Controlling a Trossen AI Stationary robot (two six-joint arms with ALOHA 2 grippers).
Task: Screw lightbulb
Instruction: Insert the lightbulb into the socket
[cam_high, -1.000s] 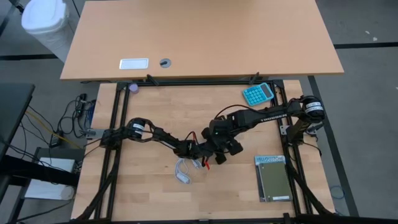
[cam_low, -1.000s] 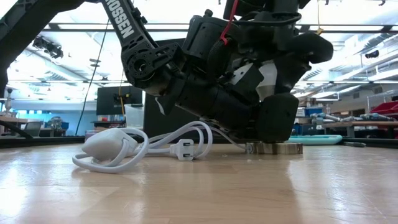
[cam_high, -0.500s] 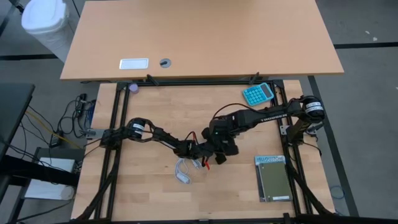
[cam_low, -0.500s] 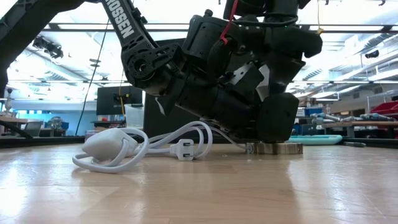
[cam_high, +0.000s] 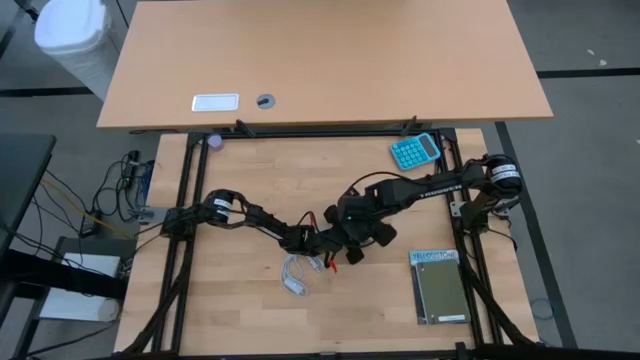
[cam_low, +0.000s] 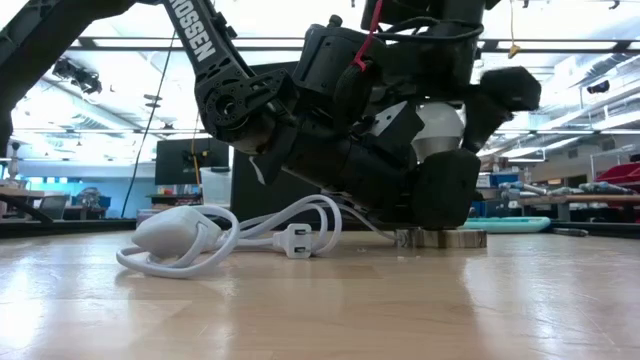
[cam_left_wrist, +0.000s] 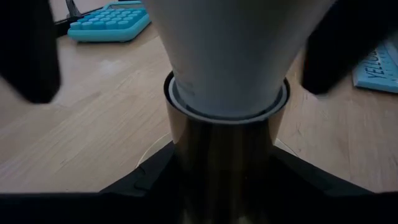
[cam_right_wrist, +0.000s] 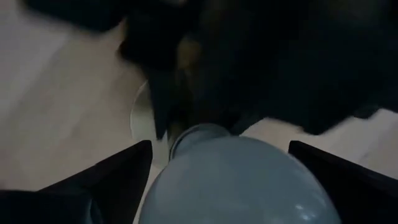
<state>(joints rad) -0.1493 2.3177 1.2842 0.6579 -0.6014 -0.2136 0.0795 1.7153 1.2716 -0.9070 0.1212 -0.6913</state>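
Right gripper (cam_low: 470, 135) jaws stood wide, a finger on each side of the lightbulb (cam_low: 438, 128) with a gap, not gripping. Left gripper (cam_left_wrist: 217, 180) jaws were narrowed onto the socket (cam_left_wrist: 219, 155) under the bulb's base. Bulb stood upright in that socket near the desk (cam_high: 240, 300) middle. White cable (cam_low: 215, 235) lay just beside; calculator (cam_high: 415, 151) sat at the far right corner.

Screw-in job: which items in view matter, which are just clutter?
Job: lightbulb; socket, gripped by left hand; right hand, open around the bulb.
Clutter: teal calculator; green notebook; coiled white cable with plug.
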